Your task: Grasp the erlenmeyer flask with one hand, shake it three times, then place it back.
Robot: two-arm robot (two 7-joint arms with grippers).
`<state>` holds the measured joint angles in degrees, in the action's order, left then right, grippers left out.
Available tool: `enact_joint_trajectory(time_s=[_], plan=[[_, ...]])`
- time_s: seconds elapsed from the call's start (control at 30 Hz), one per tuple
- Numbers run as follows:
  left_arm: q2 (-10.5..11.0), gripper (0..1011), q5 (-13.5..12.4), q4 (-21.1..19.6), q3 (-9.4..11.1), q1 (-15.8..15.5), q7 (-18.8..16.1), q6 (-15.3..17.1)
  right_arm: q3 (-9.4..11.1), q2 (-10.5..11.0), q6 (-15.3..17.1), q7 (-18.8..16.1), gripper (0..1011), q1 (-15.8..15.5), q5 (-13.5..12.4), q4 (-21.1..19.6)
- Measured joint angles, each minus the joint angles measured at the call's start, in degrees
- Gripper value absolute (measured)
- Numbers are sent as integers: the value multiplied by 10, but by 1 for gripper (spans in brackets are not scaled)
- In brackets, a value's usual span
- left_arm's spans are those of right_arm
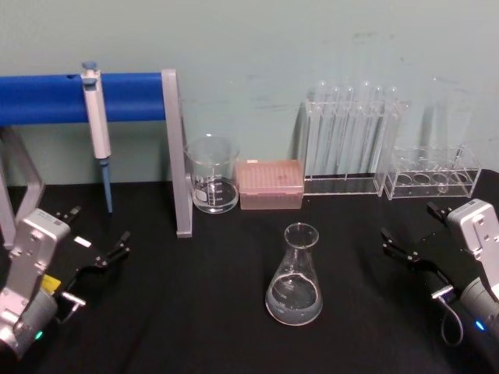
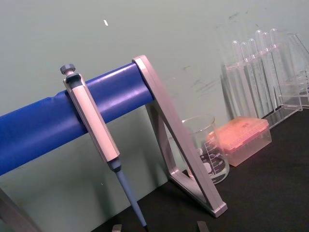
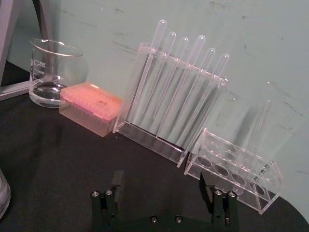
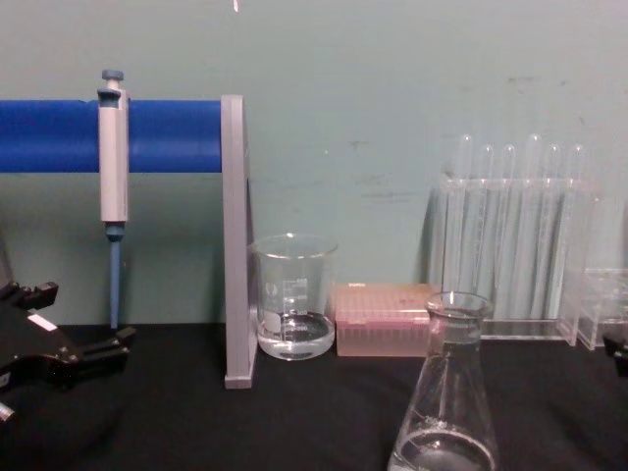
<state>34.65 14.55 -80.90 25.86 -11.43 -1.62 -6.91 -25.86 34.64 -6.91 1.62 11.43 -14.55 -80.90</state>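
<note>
A matte pale-green wall (image 1: 273,47) backs a table (image 1: 195,312) covered in black cloth. At the left rear stands a stand with a round blue bar (image 1: 47,97) on flat grey metal legs (image 1: 175,156). To the right, against the wall, a clear plastic rack (image 1: 351,144) holds 6 tall thin tubes, with a lower clear rack (image 1: 433,171) of round wells beside it; what it holds is hard to make out.

The left gripper (image 1: 100,226), black and blocky on a silver wrist, hovers over the table's left with its jaws spread. The right gripper (image 1: 408,222) sits at the right, jaws also spread, gripping nothing.

The erlenmeyer flask (image 1: 295,280), smooth clear glass, conical with a flared rim and a little clear liquid, stands upright between the 2 grippers, apart from both and in front of the ribbed pink tip box (image 1: 269,185). A cylindrical glass beaker (image 1: 211,175) stands just beside that box. A slim grey pipette (image 1: 95,117) hangs from the bar.
</note>
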Motion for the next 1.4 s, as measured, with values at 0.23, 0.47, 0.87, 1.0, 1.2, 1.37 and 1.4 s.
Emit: enact_joint_trajectory(time_s=[0.23, 0.47, 0.87, 1.0, 1.2, 1.37, 1.4], plan=[[0, 1001, 0, 0, 0, 0, 0, 0, 0, 0, 0, 0, 1000, 0, 0, 0], [0, 1001, 0, 0, 0, 0, 0, 0, 0, 0, 0, 0, 1000, 0, 0, 0], [0, 1001, 0, 0, 0, 0, 0, 0, 2, 0, 0, -13, 1000, 0, -3, 0], [0, 1001, 0, 0, 0, 0, 0, 0, 9, 2, 0, -44, 1000, -5, -23, -6], [0, 1001, 0, 0, 0, 0, 0, 0, 25, 8, 6, -104, 1000, -21, -72, -34], [0, 1001, 0, 0, 0, 0, 0, 0, 32, 16, 24, -166, 1000, -32, -118, -63], [0, 1001, 0, 0, 0, 0, 0, 0, 33, 18, 31, -183, 1000, -35, -130, -73]])
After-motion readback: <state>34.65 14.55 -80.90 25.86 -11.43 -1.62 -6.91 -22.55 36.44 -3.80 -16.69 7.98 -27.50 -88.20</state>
